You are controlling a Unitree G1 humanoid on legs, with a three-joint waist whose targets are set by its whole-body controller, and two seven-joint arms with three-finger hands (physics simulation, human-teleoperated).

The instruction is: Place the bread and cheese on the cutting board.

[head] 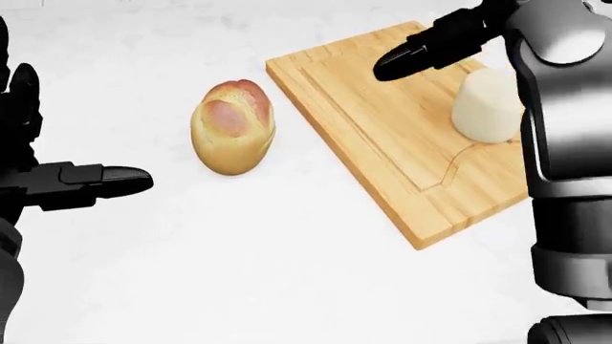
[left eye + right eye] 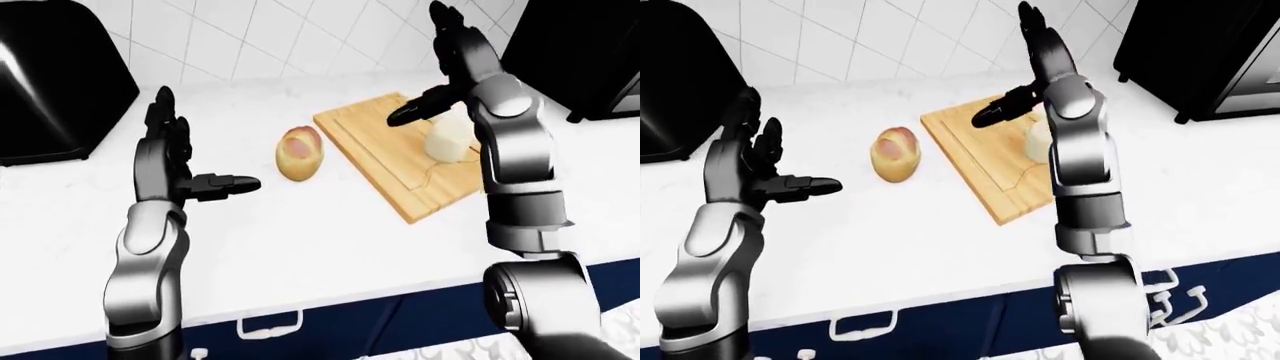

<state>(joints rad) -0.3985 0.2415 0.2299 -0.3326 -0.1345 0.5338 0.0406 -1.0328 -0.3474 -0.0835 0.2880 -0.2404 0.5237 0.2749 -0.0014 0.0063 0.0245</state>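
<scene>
1. I take the rectangular light wooden cutting board (image 1: 382, 136) as my landmark; the pale, rounded block of cheese (image 1: 488, 106) already sits on it, near its right-hand end in the head view.
2. The round golden-brown bread roll (image 1: 232, 126) lies on the white marble tabletop (image 2: 300, 232), just beside the board's left edge, not touching it as far as I can tell.
3. My left hand (image 2: 185, 169) hangs left of the roll, fingers spread and holding nothing; my right hand (image 2: 440, 71) is raised above the board, also open and empty.
4. I judge the bread to be the step in hand; I would bring the left hand in from the side away from the board, close gently round the roll's middle so it does not squash or roll, then lift it clear of the board's edge before setting it on bare wood left of the cheese.
5. I can read no brand, label or writing anywhere.
</scene>
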